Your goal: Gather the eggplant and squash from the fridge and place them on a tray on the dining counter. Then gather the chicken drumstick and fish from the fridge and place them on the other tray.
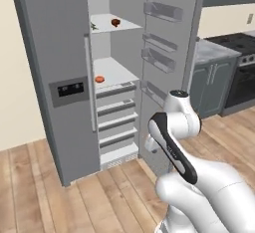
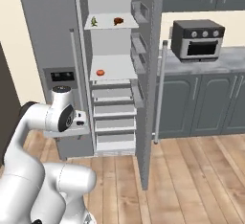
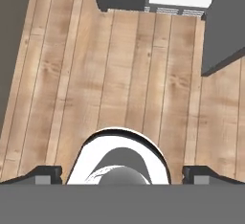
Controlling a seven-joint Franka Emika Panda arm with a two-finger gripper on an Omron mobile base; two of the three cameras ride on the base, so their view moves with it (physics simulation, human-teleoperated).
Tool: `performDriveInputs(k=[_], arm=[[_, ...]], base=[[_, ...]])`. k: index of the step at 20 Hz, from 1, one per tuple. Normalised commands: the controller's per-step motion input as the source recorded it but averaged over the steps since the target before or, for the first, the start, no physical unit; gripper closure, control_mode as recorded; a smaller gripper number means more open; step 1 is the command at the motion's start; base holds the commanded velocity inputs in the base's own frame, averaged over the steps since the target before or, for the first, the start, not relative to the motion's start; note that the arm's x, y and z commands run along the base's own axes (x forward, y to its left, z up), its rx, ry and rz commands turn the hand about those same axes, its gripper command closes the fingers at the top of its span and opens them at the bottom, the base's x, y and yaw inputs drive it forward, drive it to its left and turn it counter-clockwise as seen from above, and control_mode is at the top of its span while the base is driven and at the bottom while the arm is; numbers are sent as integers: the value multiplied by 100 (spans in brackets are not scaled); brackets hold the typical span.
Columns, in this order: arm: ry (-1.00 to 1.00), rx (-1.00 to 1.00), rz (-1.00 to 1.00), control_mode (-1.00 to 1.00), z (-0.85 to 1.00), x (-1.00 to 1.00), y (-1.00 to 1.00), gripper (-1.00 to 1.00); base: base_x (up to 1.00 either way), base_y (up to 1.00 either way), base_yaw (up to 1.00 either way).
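Note:
The fridge stands with its right door open. On its upper shelf lie a small dark green thing, perhaps the squash, and a brown-red piece that looks like the chicken drumstick. An orange-red piece, possibly the fish, rests on the middle shelf. The eggplant, both trays and the dining counter are out of view. My gripper hangs low in front of the fridge and points down at the wooden floor. Its fingertips stand wide apart, open, with nothing between them.
The open fridge door with its bins juts toward me on the right. Several drawers fill the lower fridge. A toaster oven sits on the grey counter to the right, and a stove stands beyond.

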Motion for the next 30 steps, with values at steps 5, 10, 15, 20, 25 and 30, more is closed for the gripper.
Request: performDriveInputs(k=[5, 10, 15, 20, 25, 30], arm=[[0, 0, 0, 100, 0, 0, 0, -100], [0, 0, 0, 100, 0, 0, 0, -100], [0, 0, 0, 100, 0, 0, 0, -100], [0, 0, 0, 100, 0, 0, 0, -100], [0, 0, 0, 100, 0, 0, 0, -100], [0, 0, 0, 100, 0, 0, 0, -100]], base=[[100, 20, 10], [100, -14, 17], [100, -21, 14], [56, -3, 4], [0, 0, 0], [0, 0, 0]])
